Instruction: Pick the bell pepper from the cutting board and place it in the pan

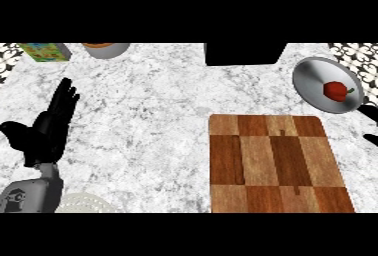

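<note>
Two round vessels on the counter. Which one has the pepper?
The grey pan at far right: the red bell pepper lies in it. The bowl at the top edge shows none.

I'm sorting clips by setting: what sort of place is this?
Likely a kitchen counter: a white marbled countertop carries a brown checkered wooden cutting board and a round grey pan holding a red bell pepper.

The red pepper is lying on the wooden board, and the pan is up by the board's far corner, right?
Not quite. The red pepper is not on the wooden board; it lies inside the pan, as the head view shows. The rest is right: the pan sits up by the board's far right corner.
</note>
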Controlling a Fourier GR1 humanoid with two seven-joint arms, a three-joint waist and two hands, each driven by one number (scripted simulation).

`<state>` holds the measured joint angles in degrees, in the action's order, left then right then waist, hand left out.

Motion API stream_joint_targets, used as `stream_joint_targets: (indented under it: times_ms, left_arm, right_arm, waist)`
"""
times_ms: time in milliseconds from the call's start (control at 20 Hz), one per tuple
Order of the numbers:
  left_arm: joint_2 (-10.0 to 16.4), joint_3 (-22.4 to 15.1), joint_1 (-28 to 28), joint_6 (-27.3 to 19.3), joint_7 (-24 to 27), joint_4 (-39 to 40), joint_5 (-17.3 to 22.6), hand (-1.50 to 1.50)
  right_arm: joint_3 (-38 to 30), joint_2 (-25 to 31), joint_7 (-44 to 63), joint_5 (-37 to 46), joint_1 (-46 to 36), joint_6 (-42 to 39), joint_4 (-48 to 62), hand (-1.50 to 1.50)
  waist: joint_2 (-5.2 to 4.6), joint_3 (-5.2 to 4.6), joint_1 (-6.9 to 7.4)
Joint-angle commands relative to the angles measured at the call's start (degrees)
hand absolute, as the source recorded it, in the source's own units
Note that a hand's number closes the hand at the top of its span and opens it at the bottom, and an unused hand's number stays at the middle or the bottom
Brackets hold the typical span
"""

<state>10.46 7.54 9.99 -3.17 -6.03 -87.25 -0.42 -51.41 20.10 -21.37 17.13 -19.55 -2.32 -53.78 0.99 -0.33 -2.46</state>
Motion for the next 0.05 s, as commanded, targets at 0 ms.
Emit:
stream_joint_targets:
  times_ms: [0]
  left_arm:
    - [-0.2, -0.8, -0.4, 0.3, -0.9, -2.1, -0.2, 0.0]
  right_arm:
    - [3.1, -7.3, 9.8, 0.3, 5.2, 1.5, -17.9, -1.5]
  waist:
    - [-0.29, 0.1, 0.89]
